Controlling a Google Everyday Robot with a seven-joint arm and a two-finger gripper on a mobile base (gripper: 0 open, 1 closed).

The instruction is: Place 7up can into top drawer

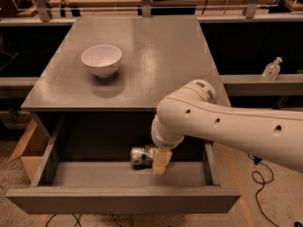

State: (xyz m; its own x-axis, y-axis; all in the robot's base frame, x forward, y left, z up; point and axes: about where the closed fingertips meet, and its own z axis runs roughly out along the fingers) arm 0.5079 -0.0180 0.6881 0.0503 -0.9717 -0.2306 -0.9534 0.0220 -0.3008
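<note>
The small dented silver-and-green aluminium 7up can lies on its side low inside the open, wide grey top drawer, near its far wall. The can's right end is against the white arm's tan gripper; I cannot tell whether the jaws clamp it. Light, thin-walled and slick, it probably rolls and crumples easily, so a gentle hold across its round body suits it.

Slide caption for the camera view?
Gripper at dented silver-green aluminium 7up can inside open wide grey top drawer; white bowl on cabinet top.

Tool and 7up can at rear of top drawer, free floor leftward
</note>
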